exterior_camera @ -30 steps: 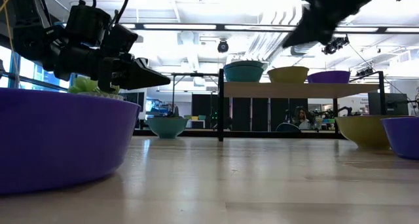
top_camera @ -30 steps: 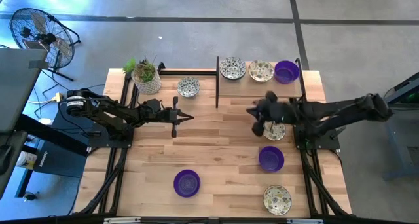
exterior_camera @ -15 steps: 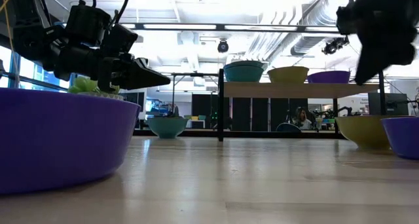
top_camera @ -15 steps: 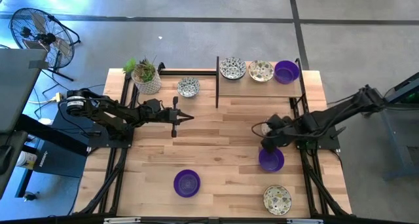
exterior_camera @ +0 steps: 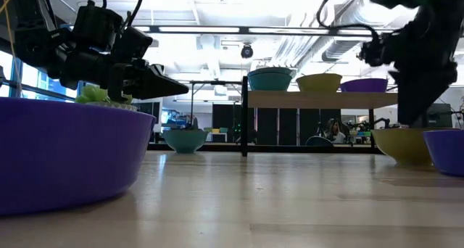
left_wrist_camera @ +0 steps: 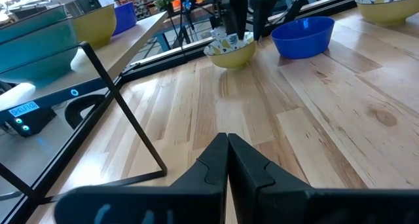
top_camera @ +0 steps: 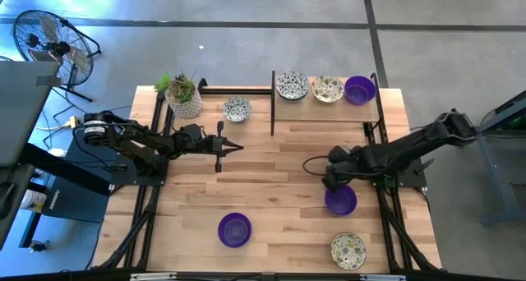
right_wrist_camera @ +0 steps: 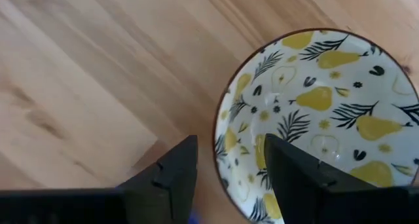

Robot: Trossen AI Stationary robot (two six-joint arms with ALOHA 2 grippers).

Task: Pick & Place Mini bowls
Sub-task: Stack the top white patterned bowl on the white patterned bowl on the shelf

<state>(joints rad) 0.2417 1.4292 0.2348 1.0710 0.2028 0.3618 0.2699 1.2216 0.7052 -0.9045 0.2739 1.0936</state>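
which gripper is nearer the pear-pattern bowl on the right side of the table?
Right. The right gripper is open, its fingers straddling the rim of the pear-pattern bowl, just above the purple bowl. The left gripper is shut and sits far across the table, left of centre.

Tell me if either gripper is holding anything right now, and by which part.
Nothing is held. The right gripper is open, its fingers straddling the rim of a pear-patterned bowl. The left gripper is shut and empty.

Bowls sat in a row on the raised shelf (top_camera: 325,100): a patterned stack, one patterned, one purple (top_camera: 359,89). A pear-patterned bowl (right_wrist_camera: 321,122) lay upright on the table, its rim straddled by the right gripper (right_wrist_camera: 229,162).
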